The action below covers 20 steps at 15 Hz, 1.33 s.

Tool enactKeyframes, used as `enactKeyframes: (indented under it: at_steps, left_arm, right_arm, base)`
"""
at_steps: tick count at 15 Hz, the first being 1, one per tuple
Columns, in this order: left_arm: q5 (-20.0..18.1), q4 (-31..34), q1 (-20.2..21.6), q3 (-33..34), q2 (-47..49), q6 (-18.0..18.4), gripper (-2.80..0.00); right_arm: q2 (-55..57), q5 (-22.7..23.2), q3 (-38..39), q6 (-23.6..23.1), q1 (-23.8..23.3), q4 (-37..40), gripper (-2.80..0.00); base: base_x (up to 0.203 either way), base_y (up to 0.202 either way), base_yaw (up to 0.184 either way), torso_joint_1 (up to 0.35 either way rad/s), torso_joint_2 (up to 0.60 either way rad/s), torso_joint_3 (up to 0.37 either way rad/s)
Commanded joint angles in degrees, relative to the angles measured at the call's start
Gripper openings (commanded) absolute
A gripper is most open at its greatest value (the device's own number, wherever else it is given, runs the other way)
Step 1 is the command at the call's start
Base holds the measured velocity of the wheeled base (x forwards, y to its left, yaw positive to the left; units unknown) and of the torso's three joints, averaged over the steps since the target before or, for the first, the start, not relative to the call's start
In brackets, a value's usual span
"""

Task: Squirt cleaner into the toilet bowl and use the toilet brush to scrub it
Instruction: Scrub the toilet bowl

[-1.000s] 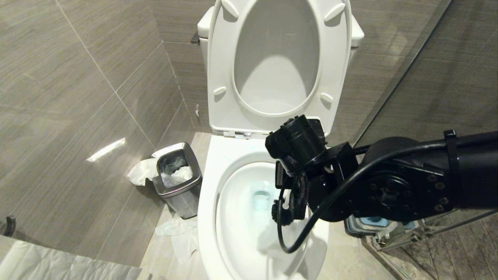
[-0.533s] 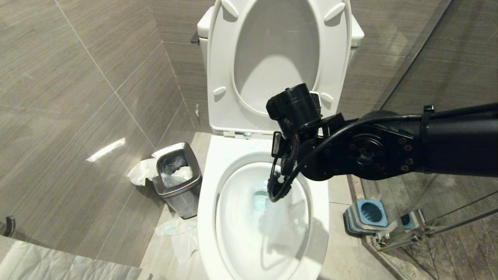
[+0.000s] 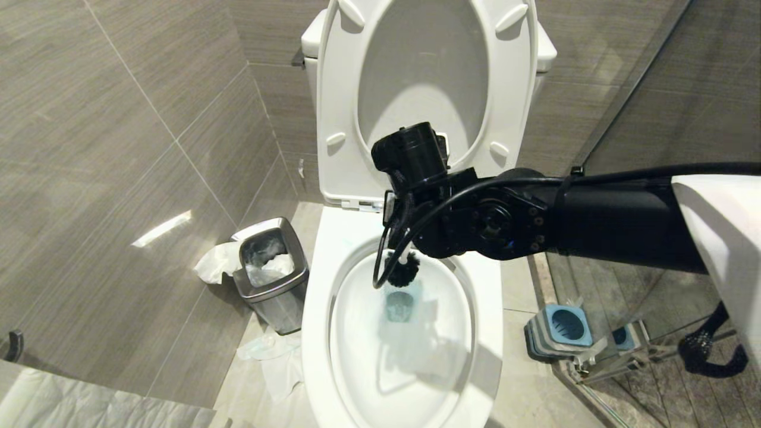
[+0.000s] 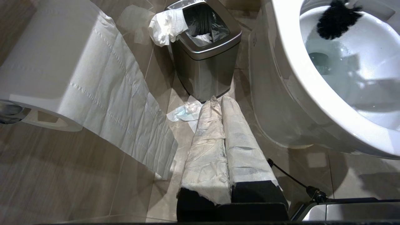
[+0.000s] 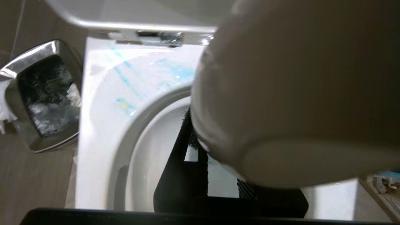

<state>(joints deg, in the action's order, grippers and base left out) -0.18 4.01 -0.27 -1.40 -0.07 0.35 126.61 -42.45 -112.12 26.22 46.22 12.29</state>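
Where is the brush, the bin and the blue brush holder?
brush (image 3: 403,272), head view, on its black bristle head
bin (image 3: 274,284), head view, on its steel rim
holder (image 3: 566,325), head view, on its blue top

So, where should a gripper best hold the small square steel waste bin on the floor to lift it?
Probably the rim of the small square steel waste bin, from above, one finger inside the open top. The smooth walls offer no edge. Take the side facing the white ceramic toilet bowl; white tissue hangs over the opposite side.
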Motion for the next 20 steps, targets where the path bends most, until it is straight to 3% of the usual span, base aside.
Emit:
enactKeyframes:
  at_steps: [1,9,15,20]
  left_arm:
    - [0.0,0.0,0.0,0.0,0.1,0.0,-2.80]
    - [0.0,0.0,0.0,0.0,0.1,0.0,-2.80]
    - [0.0,0.0,0.0,0.0,0.1,0.0,-2.80]
    - [0.0,0.0,0.0,-0.1,0.1,0.0,-2.80]
  right_arm:
    - [2.0,-0.1,-1.1,-0.1,1.0,0.0,-2.80]
    - [-0.3,1.3,0.7,0.9,8.4,3.0,-2.80]
    - [-8.9,1.3,12.6,5.9,11.8,6.4,-2.80]
    - [-15.1,1.1,20.7,7.9,11.4,6.4,-2.80]
  base:
    - [0.000,0.000,0.000,0.000,0.00,0.000]
    - [0.000,0.000,0.000,0.000,0.00,0.000]
    - [0.000,0.000,0.000,0.000,0.00,0.000]
    - [0.000,0.000,0.000,0.000,0.00,0.000]
